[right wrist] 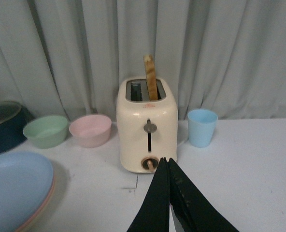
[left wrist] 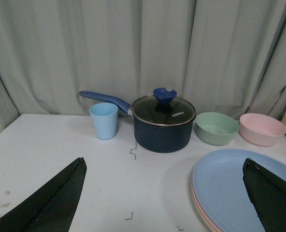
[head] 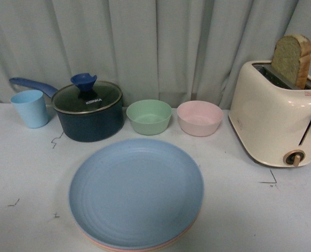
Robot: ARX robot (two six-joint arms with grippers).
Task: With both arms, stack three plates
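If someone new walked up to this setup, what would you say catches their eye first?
Probably the stack of plates at the front middle of the table, light blue on top with cream and pink rims peeking out beneath. Next, the cream toaster at the right with a slice of bread standing up out of it. At the back left, the dark blue lidded pot stands out too.

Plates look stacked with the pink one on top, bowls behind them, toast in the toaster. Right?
Not quite: the top plate of the stack is the light blue plate; pink shows only at the lower rim. The front view shows it. The bowls behind and the toast in the toaster are correct.
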